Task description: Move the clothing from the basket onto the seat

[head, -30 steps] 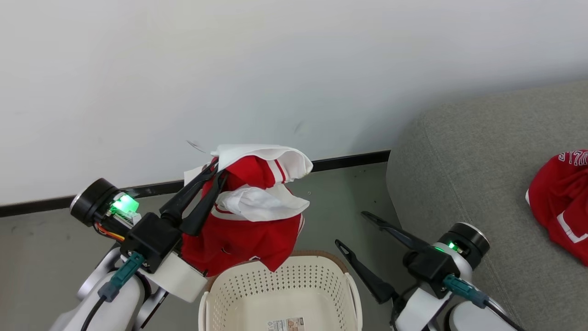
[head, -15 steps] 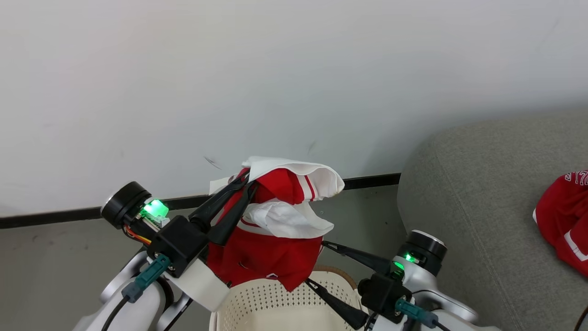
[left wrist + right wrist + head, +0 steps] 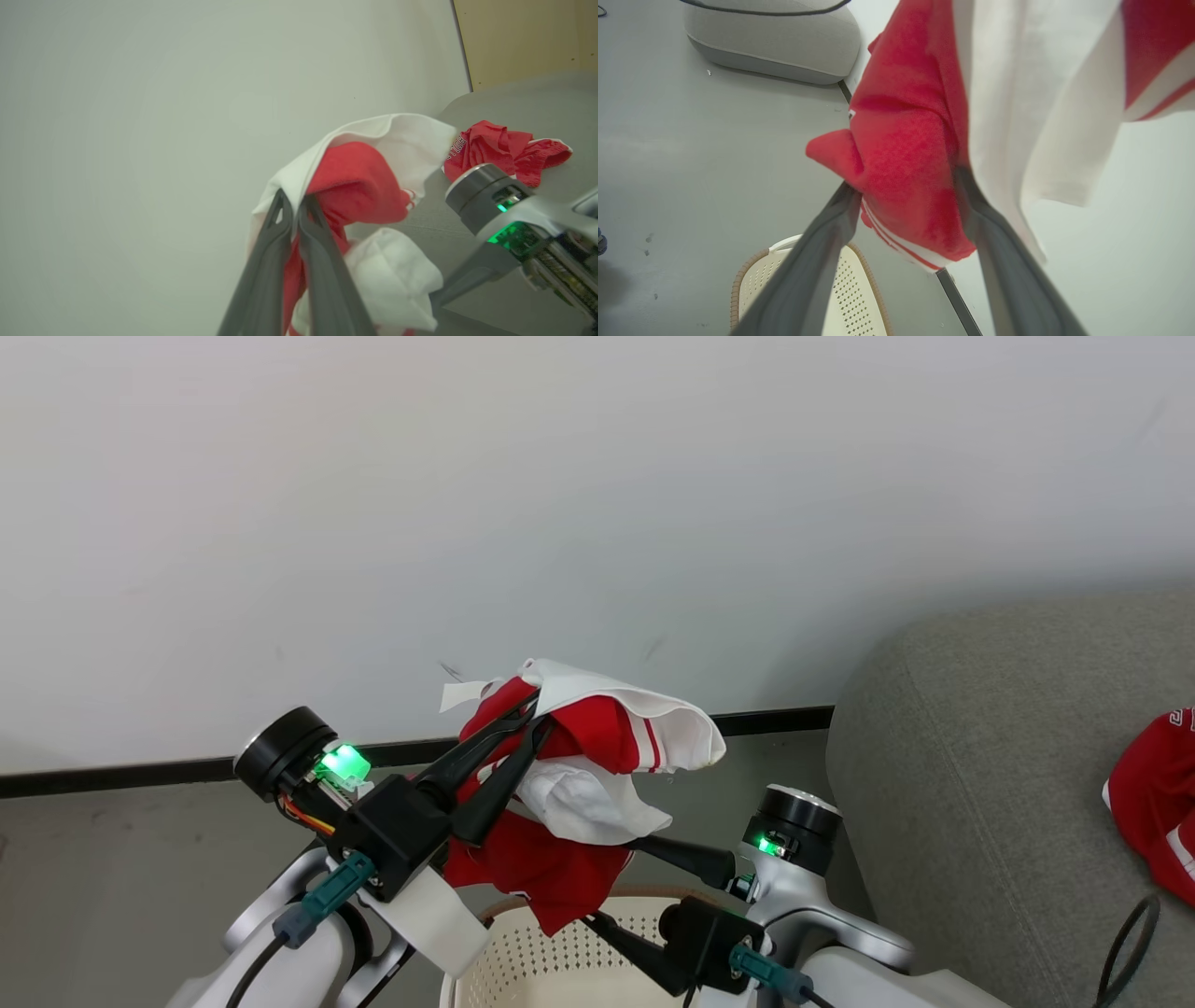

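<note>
My left gripper [image 3: 534, 711] is shut on a red jersey with white sleeves [image 3: 569, 775], one piece of the clothing, and holds it bunched in the air above the cream basket [image 3: 560, 957]. The left wrist view shows both fingers [image 3: 280, 233] pinched together on the fabric [image 3: 359, 182]. My right gripper [image 3: 607, 889] is open, its fingers straddling the jersey's hanging lower part; in the right wrist view the red cloth [image 3: 901, 140] sits between the spread fingers [image 3: 817, 261]. A second red jersey [image 3: 1153, 812] lies on the grey seat [image 3: 980, 756].
A white wall with a black baseboard [image 3: 140, 775] runs behind the basket, above grey floor [image 3: 112, 877]. A black cable loop [image 3: 1130, 933] hangs in front of the seat. Another grey cushion piece [image 3: 770, 42] stands on the floor in the right wrist view.
The camera has shifted, so the whole scene sits lower and further right. My right gripper swung left to the hanging jersey and now straddles it. The left gripper keeps its hold.
</note>
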Motion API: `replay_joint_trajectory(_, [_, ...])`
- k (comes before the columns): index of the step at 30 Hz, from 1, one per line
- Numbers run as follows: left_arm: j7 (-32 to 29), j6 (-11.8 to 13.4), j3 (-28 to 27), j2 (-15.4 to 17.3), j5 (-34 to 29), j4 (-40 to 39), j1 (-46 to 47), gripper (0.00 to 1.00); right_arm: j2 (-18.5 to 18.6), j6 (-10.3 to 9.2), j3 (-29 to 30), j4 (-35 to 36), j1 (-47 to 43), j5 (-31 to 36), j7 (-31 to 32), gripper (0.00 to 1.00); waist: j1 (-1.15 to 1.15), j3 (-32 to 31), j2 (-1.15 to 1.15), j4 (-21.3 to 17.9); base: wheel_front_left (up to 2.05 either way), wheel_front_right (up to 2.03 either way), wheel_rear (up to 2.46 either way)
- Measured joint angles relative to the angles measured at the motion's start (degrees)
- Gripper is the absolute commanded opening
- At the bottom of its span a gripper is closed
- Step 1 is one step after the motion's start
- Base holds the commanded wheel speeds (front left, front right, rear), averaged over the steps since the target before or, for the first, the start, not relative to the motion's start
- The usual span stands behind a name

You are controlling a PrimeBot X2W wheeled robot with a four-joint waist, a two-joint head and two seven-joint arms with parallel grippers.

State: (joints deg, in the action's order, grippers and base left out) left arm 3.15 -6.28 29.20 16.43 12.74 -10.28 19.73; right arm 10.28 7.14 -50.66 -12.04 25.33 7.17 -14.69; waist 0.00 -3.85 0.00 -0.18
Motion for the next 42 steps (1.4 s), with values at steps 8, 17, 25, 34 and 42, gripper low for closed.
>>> replay_joint_trajectory(8, [-0.82, 0.00, 0.22, -0.29, 1.34, -0.38, 0.10, 0.00, -1.55, 0.00, -0.24, -2.92, 1.98, 1.03, 0.00, 0.00, 0.00, -0.19, 0.00, 0.58, 0.00, 0.00, 0.00])
replay_joint_trajectory(17, [-1.13, 0.91, -1.09, -1.26, 3.00, 0.37, -0.73, 0.00, -2.04, 0.01, 4.05, -2.36, 1.67, -0.57, 0.00, 0.00, 0.00, -0.02, 0.00, -0.30, 0.00, 0.00, 0.00])
replay_joint_trajectory(25, [-1.04, 1.68, -1.60, -1.97, 4.95, 2.37, -3.42, 0.95, 0.34, 0.01, 14.56, 0.65, -0.99, -1.23, 0.00, 0.00, 0.00, 0.13, 0.00, -2.19, 0.00, 0.00, 0.00])
replay_joint_trajectory(34, [0.54, 1.58, -0.20, -3.90, 6.43, 3.76, -4.56, 1.00, 4.45, 0.02, 28.47, 4.31, -3.73, 0.54, 0.00, 0.00, 0.00, 0.15, 0.00, -5.31, 0.00, 0.00, 0.00])
replay_joint_trajectory(42, [2.03, 1.10, 2.33, -5.57, 6.94, 4.63, -6.17, 1.00, 7.06, 0.01, 39.32, 8.23, -7.72, 3.11, 0.00, 0.00, 0.00, 0.05, 0.00, -8.51, 0.00, 0.00, 0.00])
